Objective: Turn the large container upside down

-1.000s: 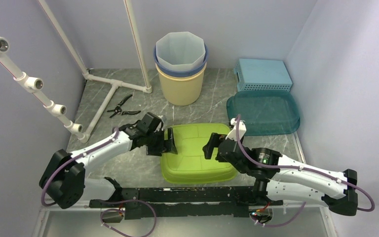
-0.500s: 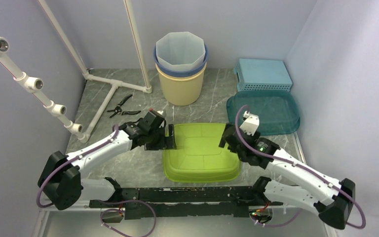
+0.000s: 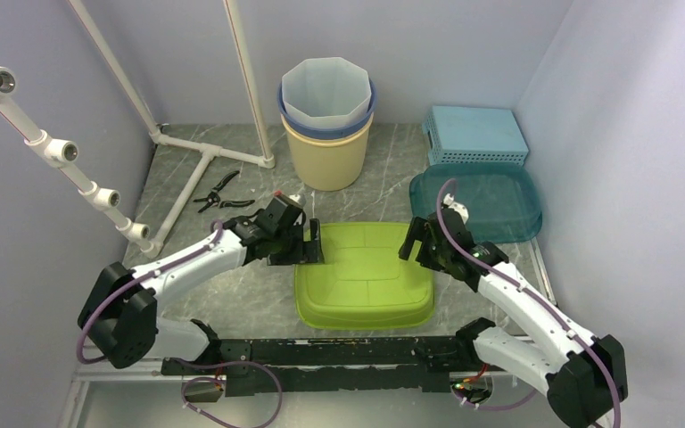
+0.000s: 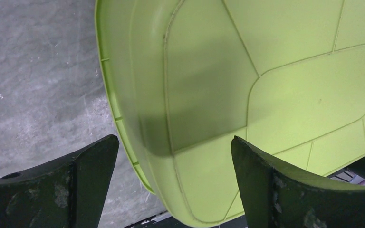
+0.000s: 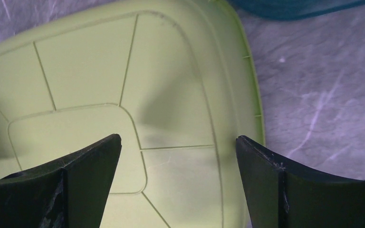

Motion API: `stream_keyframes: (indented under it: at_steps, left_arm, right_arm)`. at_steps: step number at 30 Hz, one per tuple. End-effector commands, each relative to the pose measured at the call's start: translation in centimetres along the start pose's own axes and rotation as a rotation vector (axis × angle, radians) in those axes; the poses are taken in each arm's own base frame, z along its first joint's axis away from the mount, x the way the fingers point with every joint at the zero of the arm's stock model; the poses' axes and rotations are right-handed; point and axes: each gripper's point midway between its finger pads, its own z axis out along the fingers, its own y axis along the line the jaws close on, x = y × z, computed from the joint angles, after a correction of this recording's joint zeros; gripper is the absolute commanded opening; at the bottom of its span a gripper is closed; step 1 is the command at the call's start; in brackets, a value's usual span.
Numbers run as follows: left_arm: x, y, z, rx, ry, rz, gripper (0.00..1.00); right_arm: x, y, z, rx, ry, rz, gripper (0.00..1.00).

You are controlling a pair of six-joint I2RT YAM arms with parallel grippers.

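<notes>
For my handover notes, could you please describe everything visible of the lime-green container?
The lime-green container looks like glossy plastic, a rounded rectangle with a thin rim. It lies mouth down on the marbled table, base up, crossed by moulded panel lines. The left claw and right claw hang open over its side edges.

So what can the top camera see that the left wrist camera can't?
Only the top camera: the right gripper, stacked buckets, blue basket, teal tray and pliers. Only the left wrist camera: little ribs on the rim of the green container. Both: the left gripper's dark fingers spread apart, and that container, bottom up, on the grey table.
</notes>
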Motion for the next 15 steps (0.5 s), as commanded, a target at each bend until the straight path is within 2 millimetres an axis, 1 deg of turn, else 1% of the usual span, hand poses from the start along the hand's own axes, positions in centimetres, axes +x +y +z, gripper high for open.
stream_keyframes:
  at_steps: [1,5,8,9,12,15]
  left_arm:
    - [-0.7,-1.6,0.8,0.075,-0.011,0.027,0.94]
    - [0.5,-1.3,1.5,0.083,0.025,0.022,0.92]
    - [1.1,-1.2,1.5,0.101,0.031,0.016,0.92]
    - [1.2,-1.2,1.4,0.105,0.029,0.016,0.92]
    - [1.1,-1.0,1.1,0.099,0.019,0.021,0.92]
    - [1.0,-0.6,1.1,0.074,0.018,0.029,0.92]
  right_arm:
    - [1.0,2.2,0.5,-0.126,0.051,-0.023,0.94]
    - [2.1,1.3,0.8,-0.107,0.071,0.002,0.94]
    - [2.4,0.9,0.3,-0.106,0.072,0.002,0.93]
    - [2.3,0.8,0.1,-0.101,0.065,-0.002,0.93]
    - [0.9,0.1,-0.5,-0.065,0.002,-0.008,0.94]
    - [-0.1,-1.1,0.0,0.014,-0.04,-0.023,0.95]
